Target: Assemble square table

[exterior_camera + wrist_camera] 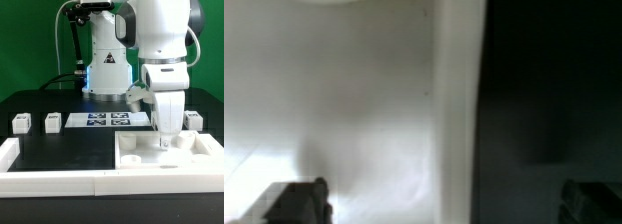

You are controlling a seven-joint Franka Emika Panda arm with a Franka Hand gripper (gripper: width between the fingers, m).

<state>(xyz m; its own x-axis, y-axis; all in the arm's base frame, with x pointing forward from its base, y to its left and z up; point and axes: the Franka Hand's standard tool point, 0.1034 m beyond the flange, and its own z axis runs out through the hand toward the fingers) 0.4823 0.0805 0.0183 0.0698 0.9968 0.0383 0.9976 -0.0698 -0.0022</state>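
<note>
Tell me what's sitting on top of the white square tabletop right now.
Only the gripper is over the tabletop, lowered near its far edge with fingers apart. Nothing else shows on its visible surface. The patch behind the gripper is hidden in the exterior view.

2 leg blocks (20,123) (52,122) — exterior view's left of marker board (105,120).

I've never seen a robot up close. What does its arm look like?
The arm is a chain of thick, rounded, glossy white shells with dark bands at the joints. Its white base column bears a dark marking and a bluish glow; black cables loop beside it. At the end sits a boxy white tool with two slim fingers that look dark in the wrist view.
</note>
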